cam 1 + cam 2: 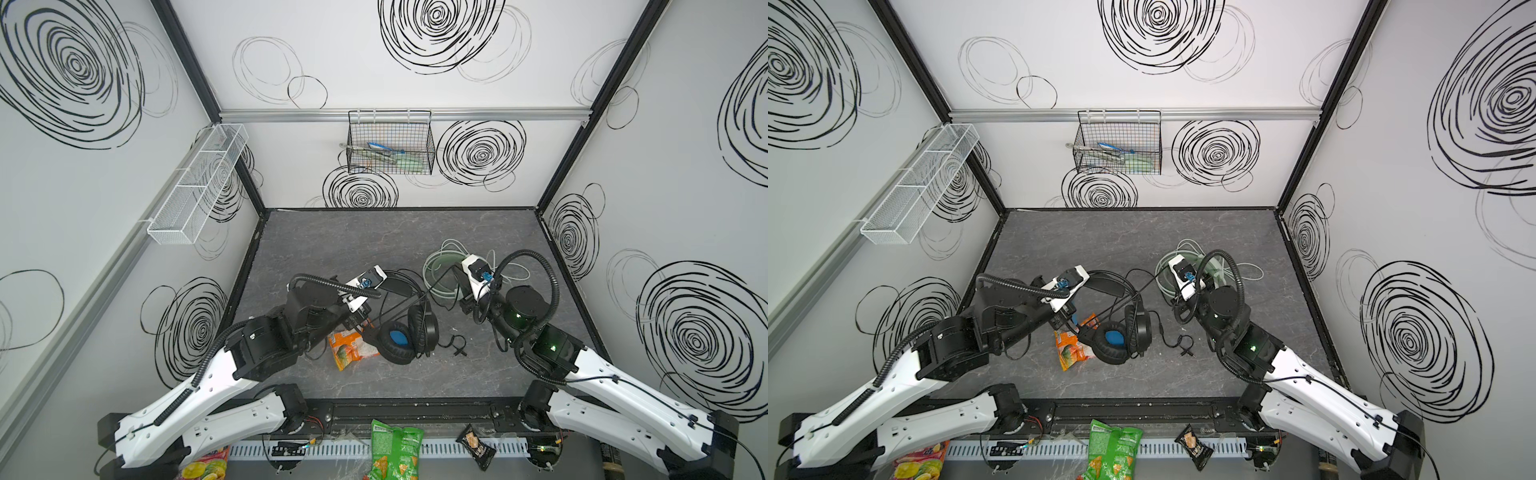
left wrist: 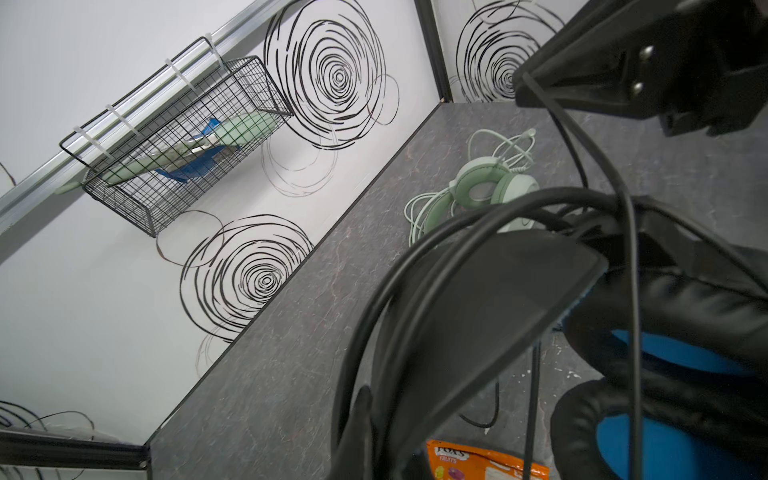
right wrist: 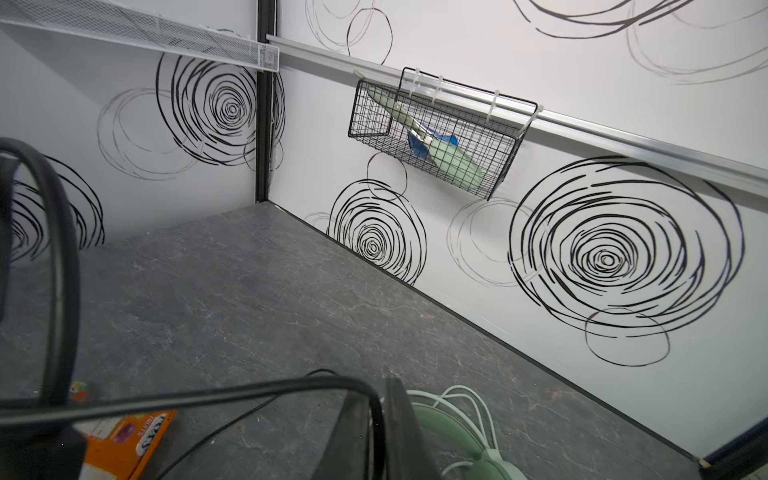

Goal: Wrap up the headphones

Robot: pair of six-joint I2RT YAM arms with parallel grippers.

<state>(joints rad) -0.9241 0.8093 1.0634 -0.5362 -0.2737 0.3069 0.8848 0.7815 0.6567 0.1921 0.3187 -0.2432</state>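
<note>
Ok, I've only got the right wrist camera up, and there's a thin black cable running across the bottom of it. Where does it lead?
Observer: In a top view the black cable runs straight and taut from the right claw across to the left claw.
Operator: Where's the black headset itself?
Observer: The black headset hangs above the table from the left claw, one blue-lined earcup facing up, with the orange packet on the table below.
Operator: And the cable's loose end?
Observer: The loose end lies on the table, between the headset and the right arm.
</note>
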